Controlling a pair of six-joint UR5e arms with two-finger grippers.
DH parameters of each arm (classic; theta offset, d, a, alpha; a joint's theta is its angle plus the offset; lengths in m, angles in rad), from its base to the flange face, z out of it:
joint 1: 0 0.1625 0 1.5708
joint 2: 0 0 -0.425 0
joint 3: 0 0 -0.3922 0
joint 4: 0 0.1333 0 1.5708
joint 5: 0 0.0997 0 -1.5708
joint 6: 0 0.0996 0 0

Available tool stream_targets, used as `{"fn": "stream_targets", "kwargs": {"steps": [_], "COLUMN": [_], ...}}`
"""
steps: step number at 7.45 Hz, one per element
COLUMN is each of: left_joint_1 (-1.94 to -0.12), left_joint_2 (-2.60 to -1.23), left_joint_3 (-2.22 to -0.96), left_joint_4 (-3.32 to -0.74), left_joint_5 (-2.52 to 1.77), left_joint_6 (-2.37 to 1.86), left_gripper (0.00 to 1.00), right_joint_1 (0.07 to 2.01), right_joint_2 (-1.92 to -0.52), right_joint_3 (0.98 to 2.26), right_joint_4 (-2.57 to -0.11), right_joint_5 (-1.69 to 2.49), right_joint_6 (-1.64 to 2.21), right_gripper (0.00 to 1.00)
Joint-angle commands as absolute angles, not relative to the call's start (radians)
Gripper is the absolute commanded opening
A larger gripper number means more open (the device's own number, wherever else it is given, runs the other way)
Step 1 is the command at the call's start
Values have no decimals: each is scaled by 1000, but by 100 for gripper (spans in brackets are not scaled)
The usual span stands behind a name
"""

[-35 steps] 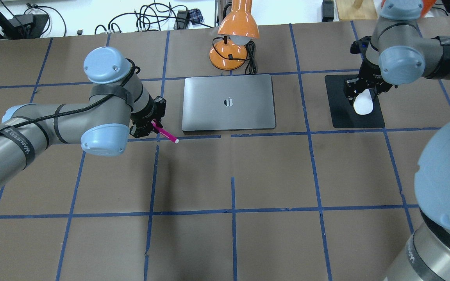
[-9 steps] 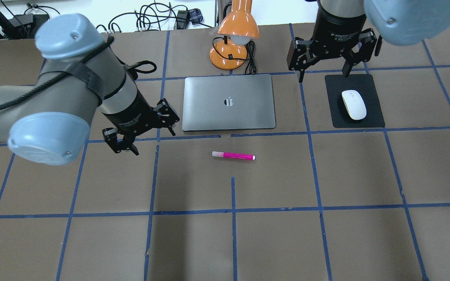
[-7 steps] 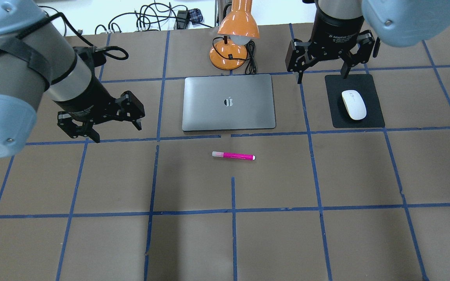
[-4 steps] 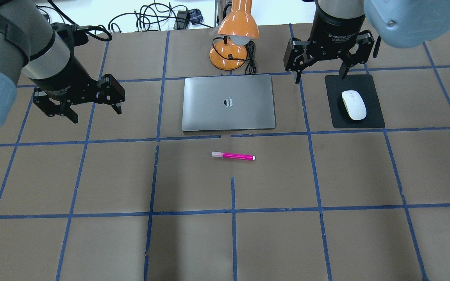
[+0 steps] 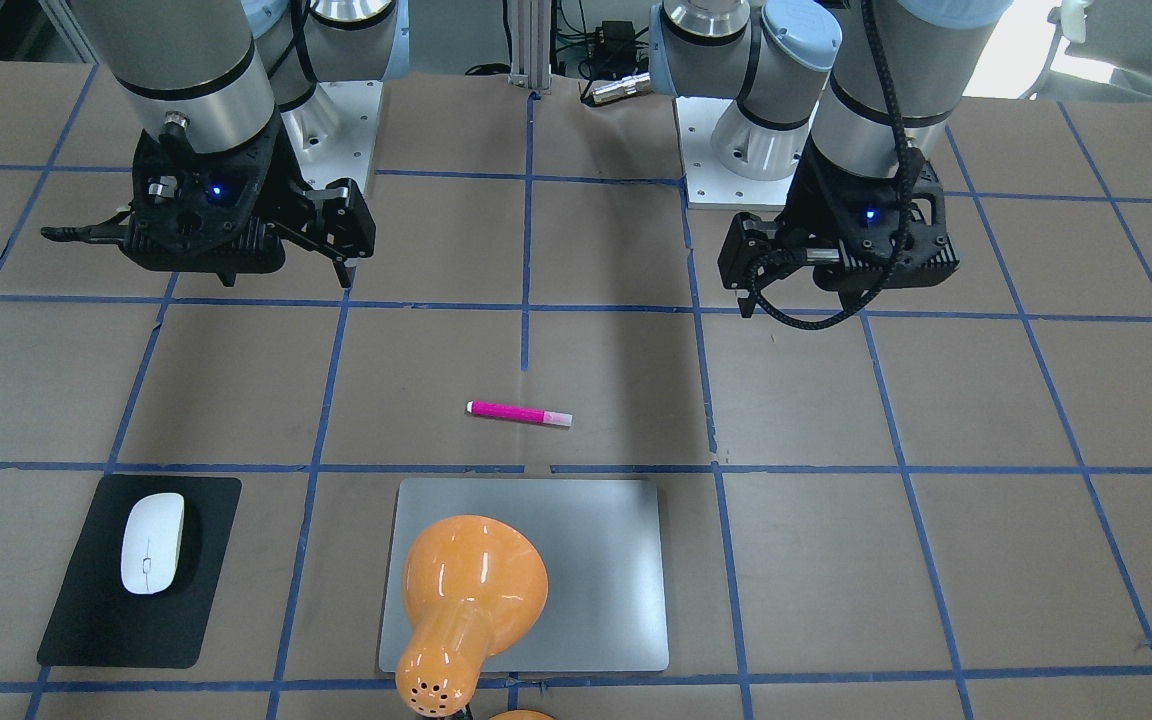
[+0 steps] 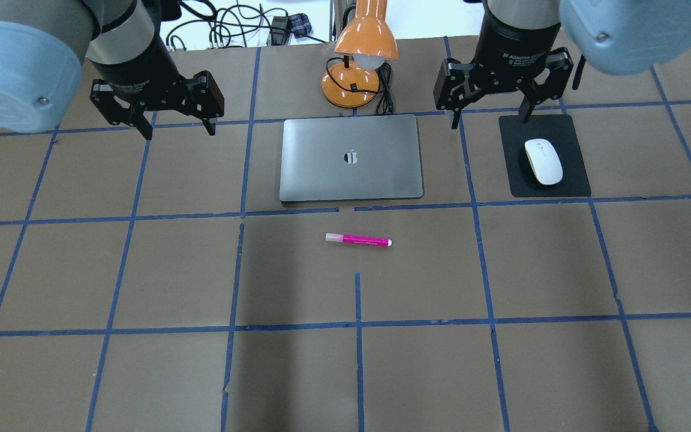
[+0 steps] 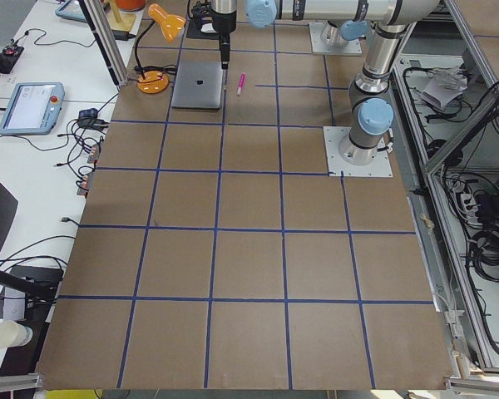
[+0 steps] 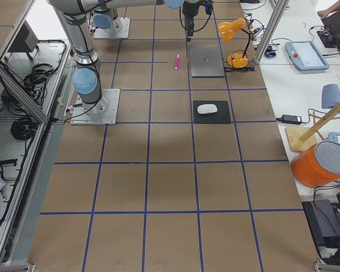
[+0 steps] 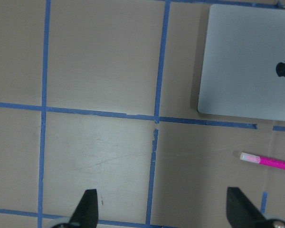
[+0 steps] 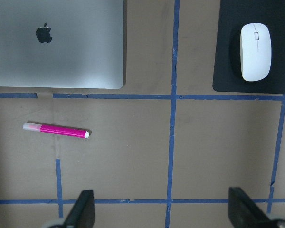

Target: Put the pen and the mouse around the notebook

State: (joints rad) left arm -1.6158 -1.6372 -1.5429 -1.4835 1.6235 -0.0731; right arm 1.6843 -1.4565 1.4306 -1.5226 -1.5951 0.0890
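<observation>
Our left tool (image 6: 179,129) has drawn clear, wide and empty like the right tool (image 6: 490,118) — the pen (image 6: 358,240) lies on the surface (image 6: 429,276) near the notebook (image 6: 321,171), the mouse (image 6: 543,161) on its black mat (image 6: 574,180) beside it — so we judge placement done.

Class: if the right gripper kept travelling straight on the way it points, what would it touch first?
Probably the table, near a blue tape crossing. The right gripper points down with open jaws; the mouse and black mat lie off that line, though depth is unclear.
</observation>
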Motion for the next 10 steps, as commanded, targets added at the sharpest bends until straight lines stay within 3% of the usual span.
{"fn": "stream_targets", "kwargs": {"steps": [1,2,10], "left_joint_1": [-1618,-1612,-1595], "left_joint_2": [-1597,-1583,-1582], "left_joint_3": [-1598,-1600,-1578], "left_joint_4": [-1439,-1439,-1477], "left_joint_5": [1626,1625,1594], "left_joint_6": [-28,-53,-66], "left_gripper": [96,100,100], "right_joint_1": [1684,1684,1678], "right_joint_2": [-1456,-1457,-1456], "right_joint_3": [1430,1428,1428], "right_joint_4": [-1526,-1526,-1529], "right_joint_5": [-1595,-1594,-1594], "right_joint_6": [92,94,97], "right_gripper": [100,100,100]}}
